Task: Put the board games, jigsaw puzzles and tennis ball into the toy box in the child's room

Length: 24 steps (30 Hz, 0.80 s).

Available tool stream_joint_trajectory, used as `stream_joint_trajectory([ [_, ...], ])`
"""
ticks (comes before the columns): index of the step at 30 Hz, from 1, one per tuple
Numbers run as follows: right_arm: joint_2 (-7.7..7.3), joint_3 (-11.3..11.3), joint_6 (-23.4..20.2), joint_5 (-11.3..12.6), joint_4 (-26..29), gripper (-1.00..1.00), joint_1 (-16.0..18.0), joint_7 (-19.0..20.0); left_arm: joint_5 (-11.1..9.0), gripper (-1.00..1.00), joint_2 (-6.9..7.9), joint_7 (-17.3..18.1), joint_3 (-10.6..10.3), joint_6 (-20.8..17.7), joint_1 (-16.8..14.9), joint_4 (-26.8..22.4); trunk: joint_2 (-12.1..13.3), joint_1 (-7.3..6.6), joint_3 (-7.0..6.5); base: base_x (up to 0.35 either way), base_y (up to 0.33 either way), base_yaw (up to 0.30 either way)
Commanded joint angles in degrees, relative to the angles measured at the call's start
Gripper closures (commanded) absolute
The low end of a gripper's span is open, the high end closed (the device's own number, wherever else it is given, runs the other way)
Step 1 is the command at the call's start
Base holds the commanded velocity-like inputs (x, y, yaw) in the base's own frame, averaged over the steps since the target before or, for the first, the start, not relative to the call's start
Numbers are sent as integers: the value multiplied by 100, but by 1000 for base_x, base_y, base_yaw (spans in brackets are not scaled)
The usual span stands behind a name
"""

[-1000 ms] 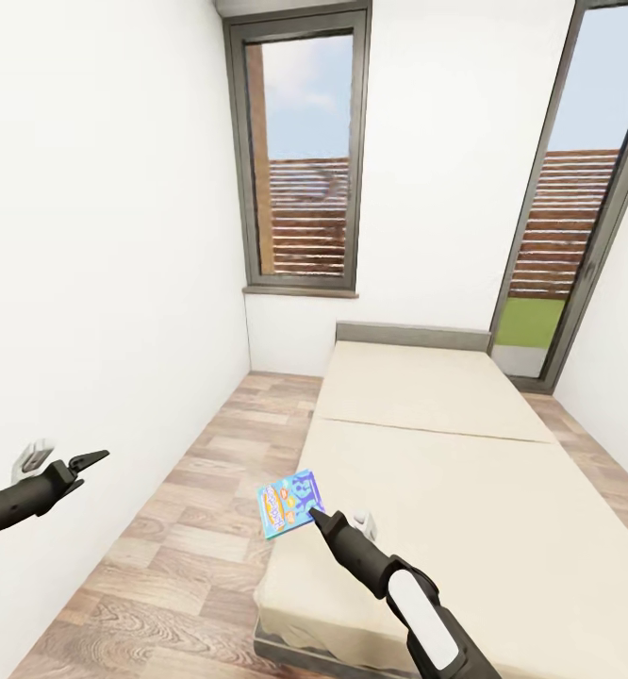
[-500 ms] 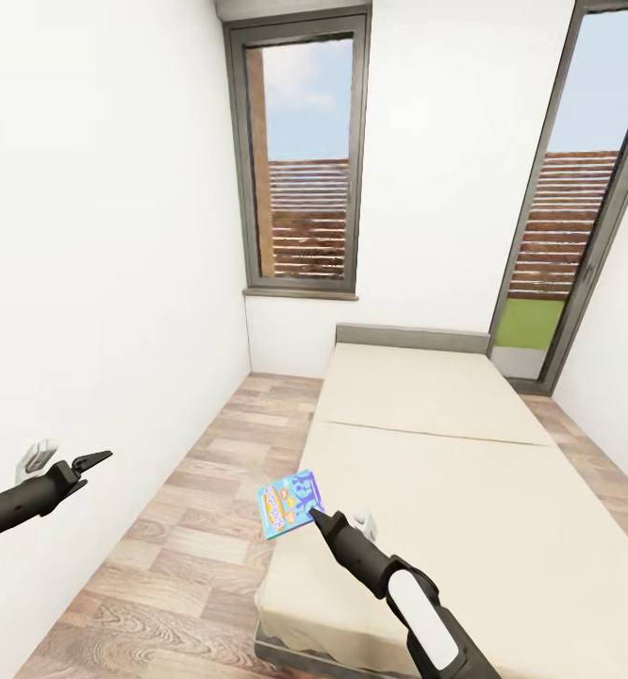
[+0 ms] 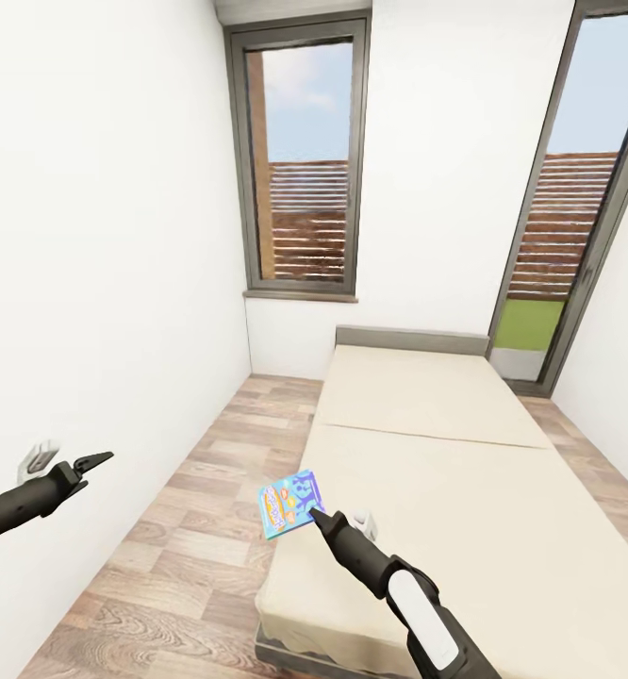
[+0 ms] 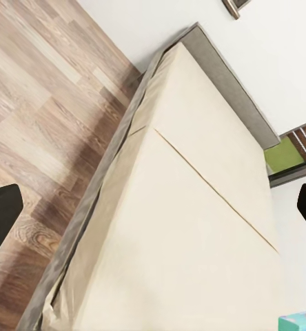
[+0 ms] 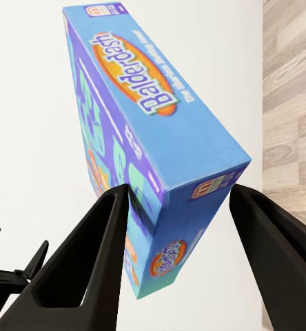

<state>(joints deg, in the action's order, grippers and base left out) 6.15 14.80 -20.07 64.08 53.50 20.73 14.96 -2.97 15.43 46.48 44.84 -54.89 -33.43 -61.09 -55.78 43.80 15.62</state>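
At the near left corner of the large plain beige bed [image 3: 446, 471], the small flat blue board game box with orange-yellow cover art [image 3: 290, 503] hangs in the air just off the mattress edge. It is pinched between the two dark fingers of the right gripper [image 3: 338, 523], which bracket its lower end in the right wrist view. Over the last second almost nothing has shifted. The box sits at the same spot against the bed, and only the left gripper [image 3: 83, 464] has drifted a touch by the left wall, its fingers [image 4: 1, 214] spread wide and empty. I judge this to be a pause after the lift: the game is off the bed and secured, but the carry to the toy box has not begun, and neither table nor tray is anywhere before me. The mattress is bare and smooth, with a seam across its middle and a low grey headboard [image 3: 413, 338] at the far end. A wood-plank floor [image 3: 191, 528] runs along the left side of the bed between plain white walls [image 3: 107, 236]. A tall grey-framed window [image 3: 305, 160] at the far end looks out on brown slats.
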Motion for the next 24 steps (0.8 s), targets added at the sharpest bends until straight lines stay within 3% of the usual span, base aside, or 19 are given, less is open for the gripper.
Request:
stream_joint_trajectory([
  [1, 0, -4, -24, 34, -1, 100, 3, 4, -28, -100, -2, -4, 8, -48, -6, 0, 36, -22, -11, 0, 0, 0],
  [24, 49, 17, 88, 1, 2, 100, 1, 7, -28, -100, -7, 18, 0, -48, -6, 17, 959, -527, -424, 0, 0, 0],
])
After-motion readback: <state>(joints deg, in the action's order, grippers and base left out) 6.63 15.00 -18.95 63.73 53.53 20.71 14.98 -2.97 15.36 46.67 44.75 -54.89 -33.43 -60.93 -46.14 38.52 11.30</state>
